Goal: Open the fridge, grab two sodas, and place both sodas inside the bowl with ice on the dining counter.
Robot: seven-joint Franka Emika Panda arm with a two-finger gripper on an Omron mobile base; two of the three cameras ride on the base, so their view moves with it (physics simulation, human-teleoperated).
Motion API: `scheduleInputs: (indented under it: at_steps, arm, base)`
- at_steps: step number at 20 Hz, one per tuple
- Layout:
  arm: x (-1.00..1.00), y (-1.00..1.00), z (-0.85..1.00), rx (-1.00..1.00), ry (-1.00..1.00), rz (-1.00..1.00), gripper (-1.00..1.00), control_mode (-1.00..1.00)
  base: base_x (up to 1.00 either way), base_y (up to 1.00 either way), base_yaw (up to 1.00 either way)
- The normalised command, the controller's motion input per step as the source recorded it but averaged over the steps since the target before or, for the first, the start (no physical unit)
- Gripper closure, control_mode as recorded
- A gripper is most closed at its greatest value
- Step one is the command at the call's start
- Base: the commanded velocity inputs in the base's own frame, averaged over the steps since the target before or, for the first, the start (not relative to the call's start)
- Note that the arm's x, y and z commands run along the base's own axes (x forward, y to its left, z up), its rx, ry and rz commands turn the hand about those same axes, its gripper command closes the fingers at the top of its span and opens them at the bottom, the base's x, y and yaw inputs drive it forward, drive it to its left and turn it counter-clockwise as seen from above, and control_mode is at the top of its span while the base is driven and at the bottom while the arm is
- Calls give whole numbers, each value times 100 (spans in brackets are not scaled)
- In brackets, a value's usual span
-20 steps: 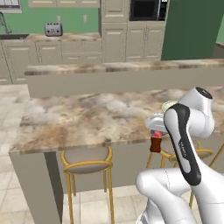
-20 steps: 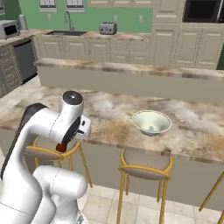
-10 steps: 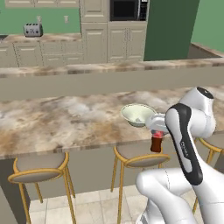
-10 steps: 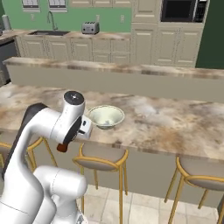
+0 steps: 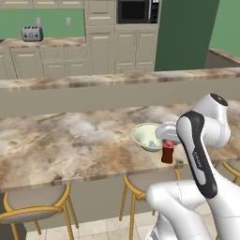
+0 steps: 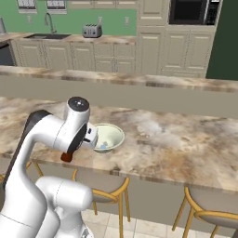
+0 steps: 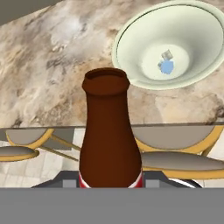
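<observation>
My gripper (image 5: 167, 144) is shut on a dark brown cola bottle (image 5: 167, 153) with a red label, one of the sodas. It holds the bottle at the near edge of the dining counter (image 5: 70, 145), just right of the bowl (image 5: 146, 136). In the right base view the bottle's base (image 6: 66, 157) hangs below the hand, left of the bowl (image 6: 108, 137). The hand view looks along the bottle (image 7: 109, 135) to the pale greenish bowl (image 7: 170, 48), which holds a few small ice pieces (image 7: 165, 65). The fridge is out of view.
Round-seated stools (image 5: 33, 206) (image 5: 145, 180) (image 6: 109, 193) stand under the counter's near edge. A raised ledge (image 5: 117, 79) runs along the counter's far side. Behind it are cream cabinets with a toaster (image 5: 32, 33) and a microwave (image 5: 136, 10).
The whole scene has slid across both base views, so the base has driven along the counter. The bowl now lies right beside the hand. The bottle stays gripped.
</observation>
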Motion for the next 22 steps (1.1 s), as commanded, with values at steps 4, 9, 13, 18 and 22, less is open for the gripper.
scheduleInputs:
  at_steps: [4, 9, 13, 18, 22]
  arm:
    - [15, -3, 0, 2, 0, 0, 100, -100]
    - [54, -14, 0, 5, 0, 1, 100, -100]
    - [67, -21, 0, 5, 4, 1, 100, -100]
    - [53, -26, 4, 2, 7, 0, 100, -100]
    - [43, -27, 6, 0, 17, -2, 100, -100]
  base:
    - [54, -1, 0]
    - [0, 0, 0]
    - [0, 0, 0]
    - [0, 0, 0]
    - [0, 0, 0]
